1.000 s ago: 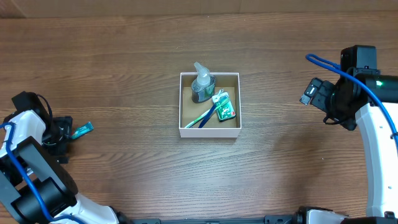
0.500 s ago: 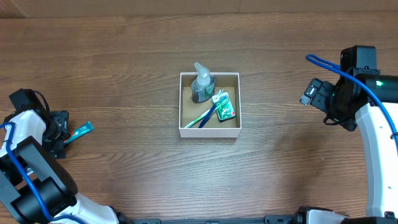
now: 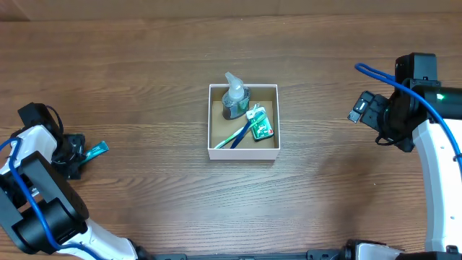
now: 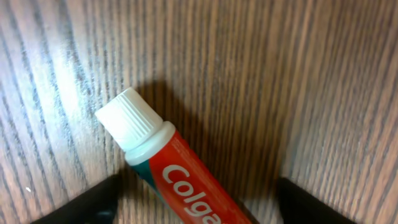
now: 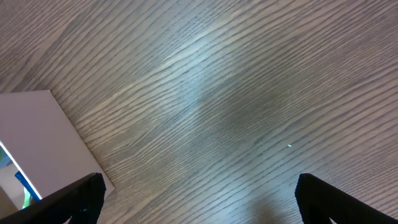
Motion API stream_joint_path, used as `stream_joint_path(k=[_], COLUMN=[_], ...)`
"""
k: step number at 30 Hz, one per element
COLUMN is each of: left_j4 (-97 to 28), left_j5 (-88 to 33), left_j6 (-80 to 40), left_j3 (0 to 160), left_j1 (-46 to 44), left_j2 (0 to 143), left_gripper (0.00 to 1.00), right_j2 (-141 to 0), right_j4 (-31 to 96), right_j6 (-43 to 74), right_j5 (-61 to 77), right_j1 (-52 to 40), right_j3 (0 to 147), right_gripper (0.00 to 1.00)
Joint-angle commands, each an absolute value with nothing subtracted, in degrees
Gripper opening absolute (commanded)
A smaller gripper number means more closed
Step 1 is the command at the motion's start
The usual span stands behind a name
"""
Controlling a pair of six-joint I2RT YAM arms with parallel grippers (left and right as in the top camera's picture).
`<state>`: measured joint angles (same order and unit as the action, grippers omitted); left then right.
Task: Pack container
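Observation:
The container (image 3: 243, 154), a white-walled square box with a brown inside, sits at the table's middle. It holds a clear pump bottle (image 3: 234, 97), a blue toothbrush, a green toothbrush (image 3: 238, 136) and a green packet (image 3: 261, 124). A red Colgate toothpaste tube (image 4: 180, 168) with a white cap lies on the wood at the far left (image 3: 94, 149). My left gripper (image 4: 199, 202) is open, one finger on each side of the tube, not touching it; in the overhead view the gripper (image 3: 74, 154) is at the tube's left end. My right gripper (image 5: 202, 199) is open and empty at the right (image 3: 361, 107).
The container's white corner (image 5: 37, 137) shows at the left of the right wrist view, left of the right gripper's fingers. Bare brown wood lies between the tube and the container. The right arm's blue cable (image 3: 375, 72) loops above it.
My left gripper has shifted slightly forward and closer over the tube, which wobbled a little. The right arm and the container have not moved.

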<state>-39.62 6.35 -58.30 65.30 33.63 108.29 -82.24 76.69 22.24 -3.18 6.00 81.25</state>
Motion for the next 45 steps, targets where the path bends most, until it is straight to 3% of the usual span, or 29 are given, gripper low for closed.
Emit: stream_joint_path(k=[1, 6, 17, 25, 33, 40, 45], left_j4=[-39.33, -39.4, -39.88, -47.7, -55.59, -55.24, -55.64], left_j5=[1.39, 0.95, -2.39, -2.74, -1.08, -1.04, 1.89], left_j6=[-58.7, -58.7, -57.21, -50.7, -40.47, -25.28, -7.64], left_j3=[64.6, 64.6, 64.9, 72.14, 82.43, 83.74, 83.74], left_j1=[33.32, 33.34, 33.34, 33.1, 25.61, 7.84, -9.28], left_j2=[111.5, 111.5, 111.46, 109.21, 96.75, 83.11, 79.68], left_gripper=[0.57, 0.35, 0.04, 0.04, 0.04, 0.04, 0.04], right_j2=[-82.21, -82.21, -82.21, -82.21, -82.21, -82.21, -82.21], right_j4=[76.82, 76.82, 76.82, 76.79, 76.69, 76.66, 76.64], right_j6=[22.02, 22.02, 22.0, 21.12, 21.15, 21.15, 21.17], right_j5=[-3.31, -3.31, -3.31, -3.29, -3.27, -3.27, -3.25], right_j1=[6.17, 6.17, 6.17, 6.2, 6.17, 6.17, 6.17], right_j3=[81.32, 81.32, 81.32, 81.32, 81.32, 81.32, 81.32], right_gripper=[1.0, 1.0, 1.0, 1.0, 1.0, 1.0, 1.0])
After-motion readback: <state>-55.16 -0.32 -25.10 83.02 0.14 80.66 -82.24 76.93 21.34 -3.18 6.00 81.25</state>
